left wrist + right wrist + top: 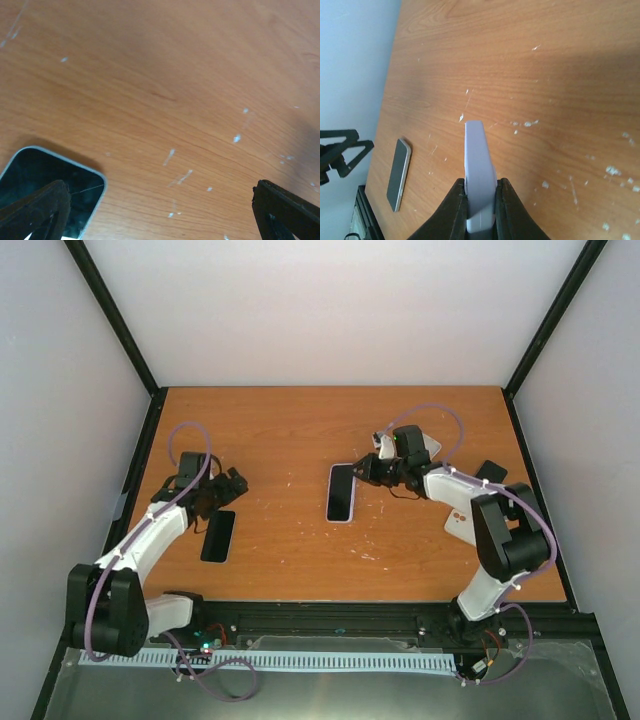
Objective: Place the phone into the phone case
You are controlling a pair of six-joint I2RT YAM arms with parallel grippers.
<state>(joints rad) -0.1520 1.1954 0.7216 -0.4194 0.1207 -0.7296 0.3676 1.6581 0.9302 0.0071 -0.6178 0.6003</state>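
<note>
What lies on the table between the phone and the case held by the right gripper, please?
Nothing: the stretch between the phone and the case is bare table, clearest in the top view.

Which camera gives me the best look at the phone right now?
Top external: the whole phone lies flat on the table, unobstructed. Left wrist catches only one end, partly behind a claw finger. Right wrist shows it whole but small and oblique.
</note>
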